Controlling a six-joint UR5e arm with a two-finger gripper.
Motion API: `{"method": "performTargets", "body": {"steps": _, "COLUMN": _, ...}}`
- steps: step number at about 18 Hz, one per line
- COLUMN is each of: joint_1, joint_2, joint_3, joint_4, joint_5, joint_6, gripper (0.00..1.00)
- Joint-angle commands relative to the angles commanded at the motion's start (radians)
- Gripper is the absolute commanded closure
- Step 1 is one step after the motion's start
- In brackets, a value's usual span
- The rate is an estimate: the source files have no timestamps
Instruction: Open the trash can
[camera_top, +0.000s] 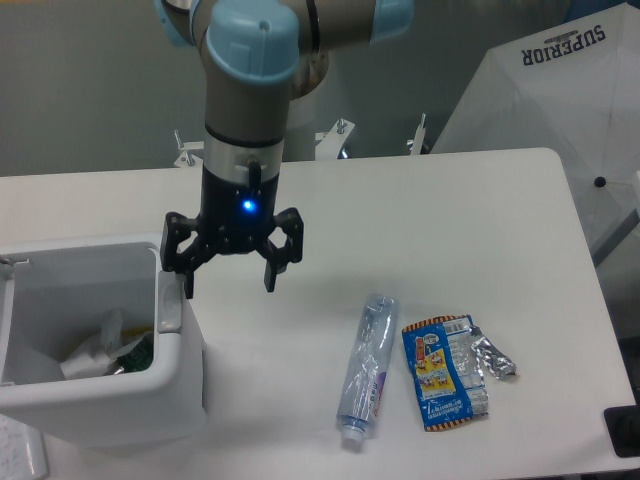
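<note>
Nearest the camera stood the trash can, a white boxy bin at the table's left front edge, its interior exposed and holding crumpled paper and scraps. Gripper: suspended just above the bin's right rim, jaws spread wide, holding nothing, a blue light lit on its body. Clear plastic bottle: lying on its side, right of the bin. Blue snack wrapper: flat, just beside the bottle.
</note>
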Motion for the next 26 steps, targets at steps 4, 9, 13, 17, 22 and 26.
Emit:
{"method": "performTargets", "body": {"steps": 4, "joint_1": 0.129, "joint_2": 0.000, "joint_3": -0.006, "joint_4": 0.020, "joint_5": 0.067, "joint_6": 0.069, "gripper": 0.00}}
{"method": "performTargets", "body": {"steps": 9, "joint_1": 0.233, "joint_2": -0.035, "joint_3": -0.018, "joint_4": 0.043, "joint_5": 0.297, "joint_6": 0.172, "gripper": 0.00}}
{"method": "performTargets", "body": {"steps": 13, "joint_1": 0.255, "joint_2": -0.107, "joint_3": -0.012, "joint_4": 0.044, "joint_5": 0.553, "joint_6": 0.363, "gripper": 0.00}}
{"method": "performTargets", "body": {"steps": 17, "joint_1": 0.351, "joint_2": -0.127, "joint_3": 0.020, "joint_4": 0.041, "joint_5": 0.574, "joint_6": 0.569, "gripper": 0.00}}
{"method": "performTargets", "body": {"steps": 22, "joint_1": 0.425, "joint_2": -0.117, "joint_3": 0.020, "joint_4": 0.034, "joint_5": 0.552, "joint_6": 0.689, "gripper": 0.00}}
{"method": "performTargets", "body": {"steps": 26, "joint_1": 0.428, "joint_2": -0.113, "joint_3": 0.009, "joint_4": 0.023, "joint_5": 0.531, "joint_6": 0.727, "gripper": 0.00}}
